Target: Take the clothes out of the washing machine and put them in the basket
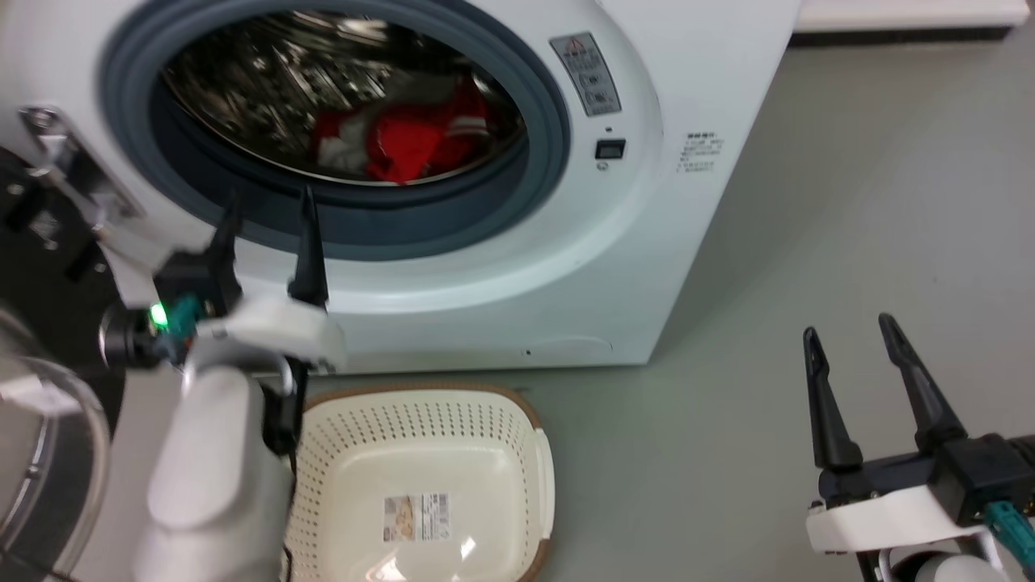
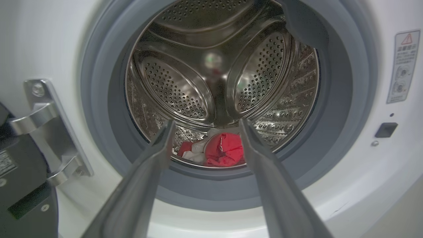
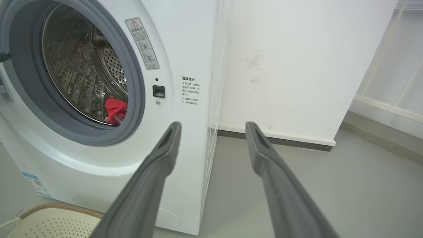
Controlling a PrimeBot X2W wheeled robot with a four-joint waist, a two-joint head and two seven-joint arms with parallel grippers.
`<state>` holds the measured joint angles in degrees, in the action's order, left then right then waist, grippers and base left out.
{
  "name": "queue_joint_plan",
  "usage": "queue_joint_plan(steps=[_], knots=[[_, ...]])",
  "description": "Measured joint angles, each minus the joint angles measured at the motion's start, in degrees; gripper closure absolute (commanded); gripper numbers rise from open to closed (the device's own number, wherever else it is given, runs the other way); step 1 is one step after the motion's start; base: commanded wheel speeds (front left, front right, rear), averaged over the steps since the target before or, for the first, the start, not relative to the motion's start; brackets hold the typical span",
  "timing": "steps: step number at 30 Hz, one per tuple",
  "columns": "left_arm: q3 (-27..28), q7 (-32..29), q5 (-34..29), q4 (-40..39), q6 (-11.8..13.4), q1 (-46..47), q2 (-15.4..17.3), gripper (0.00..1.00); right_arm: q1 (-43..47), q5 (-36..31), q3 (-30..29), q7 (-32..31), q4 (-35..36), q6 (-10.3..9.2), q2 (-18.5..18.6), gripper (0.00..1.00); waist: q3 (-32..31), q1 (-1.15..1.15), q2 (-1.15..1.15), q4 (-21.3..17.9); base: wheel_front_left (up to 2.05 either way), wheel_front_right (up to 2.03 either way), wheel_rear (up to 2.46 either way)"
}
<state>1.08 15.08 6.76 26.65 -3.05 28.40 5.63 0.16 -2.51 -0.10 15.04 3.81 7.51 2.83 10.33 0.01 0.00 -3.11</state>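
Clothes lie in the washing machine, left jaws apart before its porthole, right jaws apart aside.

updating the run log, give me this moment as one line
left gripper: open, at washing machine opening | right gripper: open, aside | clothes: in drum | basket: no clothes

Soft, even light is falling all round. Glare is glinting off the drum; the wrist views' edges are bending.
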Motion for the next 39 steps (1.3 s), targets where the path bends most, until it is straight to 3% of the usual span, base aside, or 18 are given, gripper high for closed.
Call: queue_joint_plan(steps=[12, 20, 31, 39], knots=[[-3.2, -0.6, -1.9, 21.4, -2.9, 25.6, 5.2, 0.0, -6.5, 1.7, 0.1, 0.0, 1.0, 0.0, 0.1, 0.0, 11.4, 0.01, 0.0, -4.7, 0.0, 0.0, 0.0], [-6.0, -8.7, -1.8, 33.8, -4.0, 42.2, 10.8, 0.0, -11.4, 4.1, 0.2, 0.0, 2.3, 0.0, 0.1, 0.0, 20.3, 0.01, 0.0, -8.9, 0.0, 0.0, 0.0], [-8.9, -17.8, -1.5, 41.4, -4.3, 54.4, 15.0, 0.0, -14.4, 7.0, 0.7, 0.0, 3.5, 0.0, 0.1, 0.0, 29.4, 0.01, 0.0, -12.8, 0.0, 0.0, 0.0], [-11.5, -22.1, -0.4, 43.6, -4.3, 58.9, 15.7, 0.0, -15.4, 7.7, 1.0, 0.0, 4.0, 0.0, 0.1, 0.0, 33.3, 0.0, 0.0, -14.6, 0.0, 0.0, 0.0]])
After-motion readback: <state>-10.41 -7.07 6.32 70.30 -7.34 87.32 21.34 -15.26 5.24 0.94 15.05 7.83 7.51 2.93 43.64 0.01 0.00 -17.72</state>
